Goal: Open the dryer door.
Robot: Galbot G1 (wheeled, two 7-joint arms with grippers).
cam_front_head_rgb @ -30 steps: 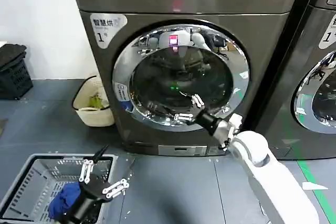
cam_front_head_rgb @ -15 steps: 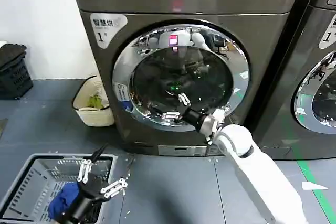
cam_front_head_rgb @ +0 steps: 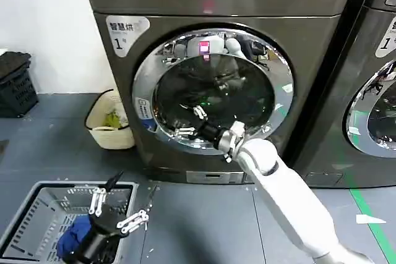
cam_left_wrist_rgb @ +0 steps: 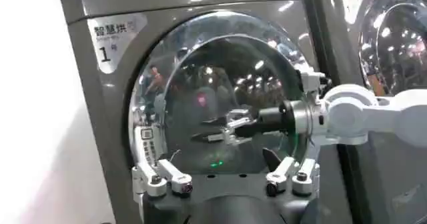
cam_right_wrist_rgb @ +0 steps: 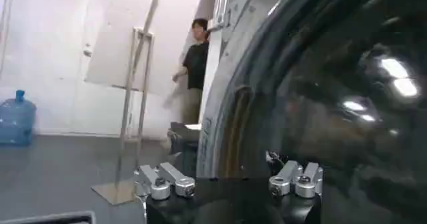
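Chrome-ringed round dryer door with dark tinted glass [cam_front_head_rgb: 213, 89] shut on the grey machine, right end effector [cam_front_head_rgb: 190, 122] spread against its lower left glass | left end effector [cam_front_head_rgb: 117, 209] spread over grey plastic basket [cam_front_head_rgb: 25, 214] | left wrist: right end effector [cam_left_wrist_rgb: 223, 127] before the door [cam_left_wrist_rgb: 220, 99] | right wrist: fingers [cam_right_wrist_rgb: 163, 181] apart beside the glass [cam_right_wrist_rgb: 333, 99]

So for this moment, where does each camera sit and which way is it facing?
Head view: on the robot's head, looking down at the dryer door; shows the right hand at the glass and the left hand low over a grey basket.
Left wrist view: on the left arm, facing the door; its own fingers frame it.
Right wrist view: against the glass, own fingers open.
Head and left wrist views share the door and right hand.
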